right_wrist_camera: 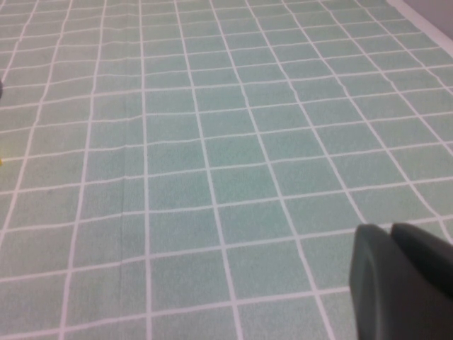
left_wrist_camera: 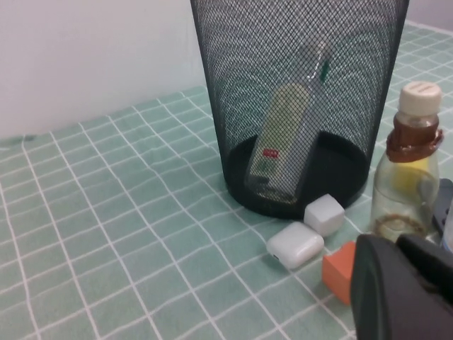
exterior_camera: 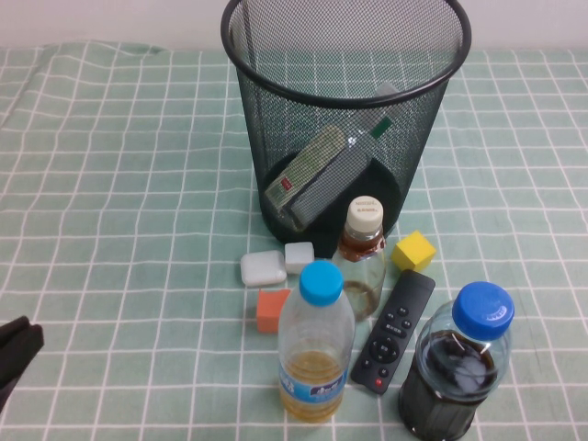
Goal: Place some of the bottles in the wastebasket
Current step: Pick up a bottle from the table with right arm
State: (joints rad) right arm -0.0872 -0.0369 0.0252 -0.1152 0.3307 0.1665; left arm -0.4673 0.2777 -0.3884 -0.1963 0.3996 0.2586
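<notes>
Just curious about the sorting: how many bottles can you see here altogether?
4. A clear bottle leans inside the wastebasket; the cream-capped bottle stands just before it; the yellow-liquid bottle and dark-liquid bottle stand nearest. None seems hidden.

You have the tall black wire-mesh wastebasket [exterior_camera: 345,55] standing upright at the far middle of the table. Inside it, the clear bottle with the green neck band [exterior_camera: 323,171] leans tilted, base down on the bin's solid floor, neck up against the far-right wall. The smaller bottle with the cream cap [exterior_camera: 361,255], holding a little brownish liquid, stands upright on the cloth just in front of the bin's base.

Your left gripper [exterior_camera: 16,354] sits at the near left edge; your right gripper [right_wrist_camera: 403,283] hovers over bare cloth.
</notes>
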